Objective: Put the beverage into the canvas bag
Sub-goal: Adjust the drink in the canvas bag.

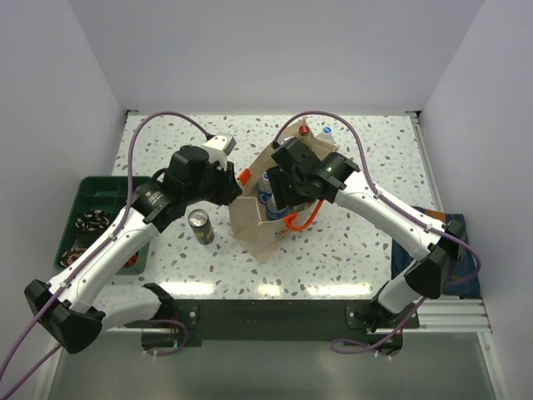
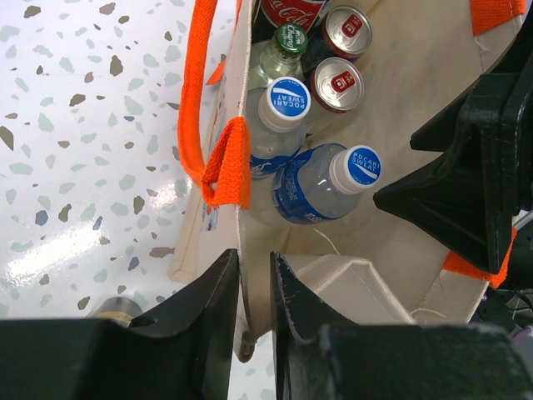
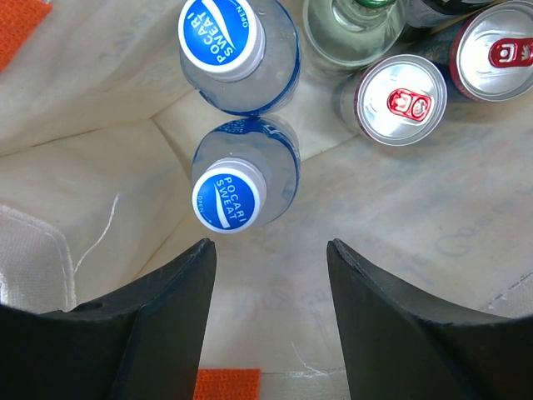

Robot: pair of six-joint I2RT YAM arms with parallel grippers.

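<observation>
Can [image 1: 200, 227] stands upright on table [image 1: 350, 250], just L of canvas bag [image 1: 258, 229] by its front corner; we note it as outside the bag. Green tray [image 1: 100, 193] sits well L of bag.

L gripper [image 2: 254, 262] is at bag's L rim. Its fingers [image 2: 212, 317] straddle the cloth wall, one outside and one inside, w/ a narrow gap btwn them. We cannot tell whether the wall is pinched or free. Orange tab [image 2: 229, 162] and orange handle [image 2: 196, 83] sit on that same wall, just beyond the fingers.

R gripper [image 3: 268, 248] hovers over bag's mouth, jaws spread wide w/ nothing btwn them: released.

Inside bag, just beyond R fingertips, we see a Pocari Sweat bottle [image 3: 229, 200], tilted, blue cap up. A 2nd Pocari bottle [image 3: 223, 37] touches it on the far side. Farther in are a green-capped bottle [image 2: 287, 46], a silver can [image 2: 337, 83] w/ red tab and a like can [image 2: 348, 29] behind it. A Coca-Cola bottle [image 2: 291, 10] stands at bag's far end.
</observation>
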